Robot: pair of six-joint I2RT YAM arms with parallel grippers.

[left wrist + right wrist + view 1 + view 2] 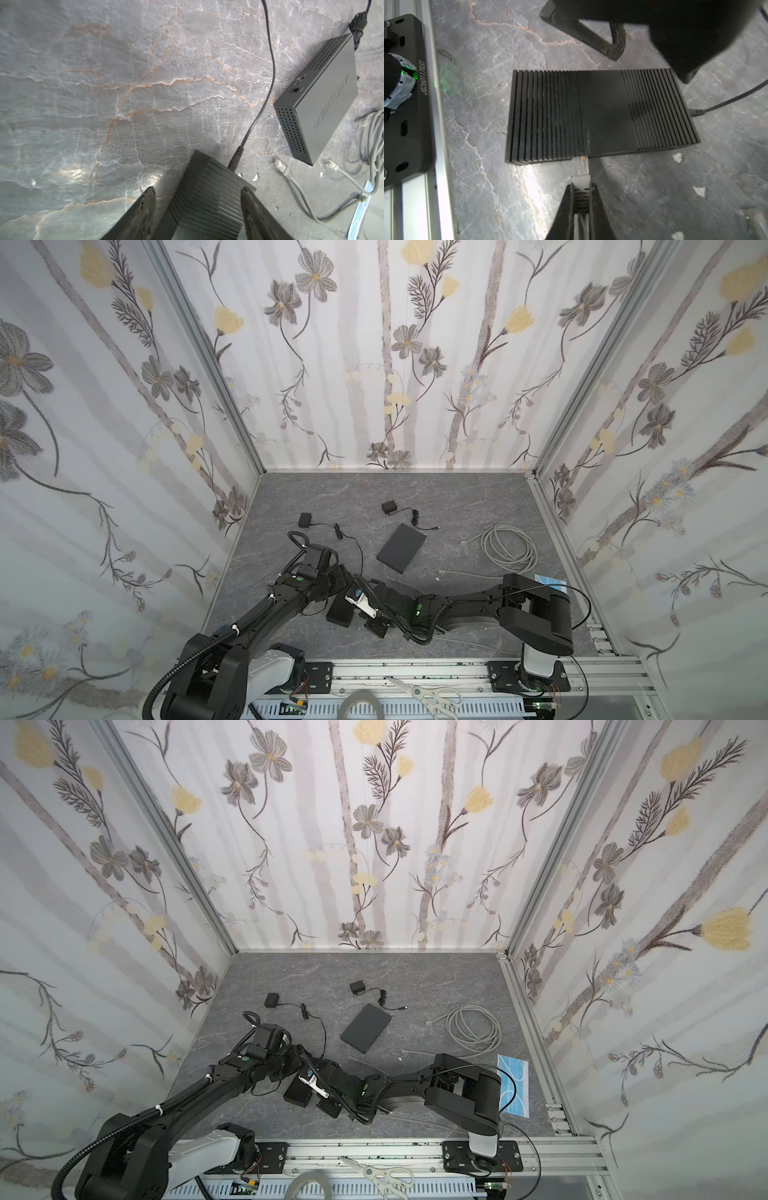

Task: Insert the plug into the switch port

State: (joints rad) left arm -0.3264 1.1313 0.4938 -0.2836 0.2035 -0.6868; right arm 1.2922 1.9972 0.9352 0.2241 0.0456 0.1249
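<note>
The black ribbed switch (591,114) lies flat on the marble floor near the front, seen in both top views (340,612) (298,1091). My right gripper (581,185) is shut on the grey boot of a clear plug (580,166). The plug's front end meets the switch's near face, and the port itself is hidden under the top edge. In the left wrist view my left gripper (197,188) is open and straddles the switch (207,197), with floor showing beside one finger (145,207). A black power lead (268,83) enters the switch's far side.
A second grey switch box (401,547) lies further back, with a coiled grey cable (509,547) to its right. Two black power adapters (305,519) (388,507) lie behind. A blue face mask (513,1085) and scissors (428,693) are near the front rail.
</note>
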